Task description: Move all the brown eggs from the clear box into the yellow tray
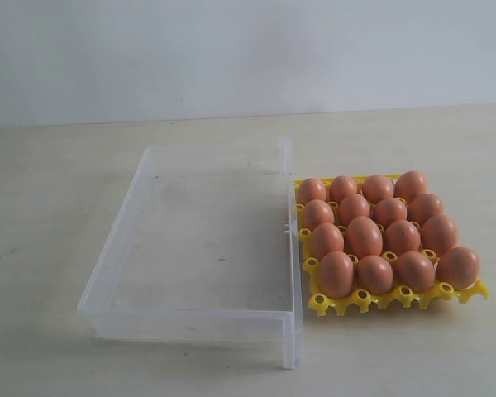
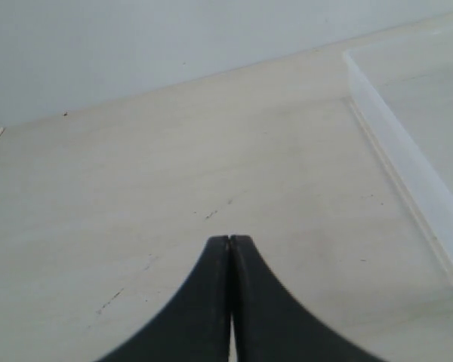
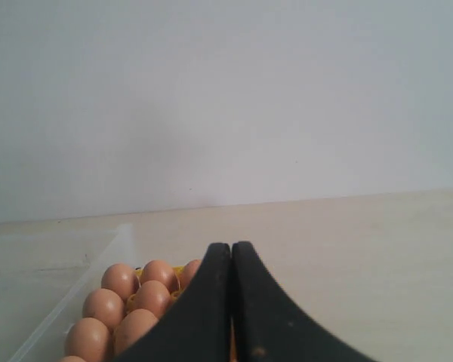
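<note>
The clear box (image 1: 291, 248) lies on the table with no eggs inside it. Right beside it stands the yellow tray (image 1: 397, 298), its cups filled with several brown eggs (image 1: 364, 236). Neither arm shows in the exterior view. My left gripper (image 2: 230, 240) is shut and holds nothing; it hangs over bare table, with a wall of the clear box (image 2: 408, 162) off to one side. My right gripper (image 3: 231, 246) is also shut and holds nothing, with brown eggs (image 3: 122, 280) in the yellow tray (image 3: 183, 270) just past its dark fingers (image 3: 204, 302).
The pale wooden tabletop (image 1: 58, 198) stretches around the box and tray, and a plain white wall (image 1: 248, 50) stands behind it. Small dark marks dot the table (image 2: 211, 214) under the left gripper.
</note>
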You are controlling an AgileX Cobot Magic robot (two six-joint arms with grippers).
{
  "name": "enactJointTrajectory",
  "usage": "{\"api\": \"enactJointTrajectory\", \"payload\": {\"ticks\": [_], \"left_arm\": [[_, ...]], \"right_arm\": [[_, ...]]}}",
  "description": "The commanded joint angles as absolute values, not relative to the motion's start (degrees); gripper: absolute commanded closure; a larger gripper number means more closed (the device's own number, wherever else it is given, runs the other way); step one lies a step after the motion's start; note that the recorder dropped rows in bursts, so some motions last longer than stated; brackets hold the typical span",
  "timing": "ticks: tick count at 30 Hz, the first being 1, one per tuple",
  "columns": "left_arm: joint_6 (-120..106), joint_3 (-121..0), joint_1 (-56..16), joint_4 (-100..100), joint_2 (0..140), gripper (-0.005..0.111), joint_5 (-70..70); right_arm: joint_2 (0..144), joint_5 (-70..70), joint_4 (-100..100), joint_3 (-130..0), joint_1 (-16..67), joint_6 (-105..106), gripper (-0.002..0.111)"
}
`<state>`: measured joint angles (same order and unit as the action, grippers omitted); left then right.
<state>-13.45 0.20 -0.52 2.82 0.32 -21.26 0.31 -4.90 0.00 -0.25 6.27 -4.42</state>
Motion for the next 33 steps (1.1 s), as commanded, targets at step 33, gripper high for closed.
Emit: {"api": "enactJointTrajectory", "payload": {"ticks": [33], "left_arm": [[-13.5, 0.0, -0.6, 2.9, 0.0, 0.107, -20.8]], "right_arm": [[0.0, -4.7, 0.0, 0.0, 2.7, -4.5, 0.108]]}}
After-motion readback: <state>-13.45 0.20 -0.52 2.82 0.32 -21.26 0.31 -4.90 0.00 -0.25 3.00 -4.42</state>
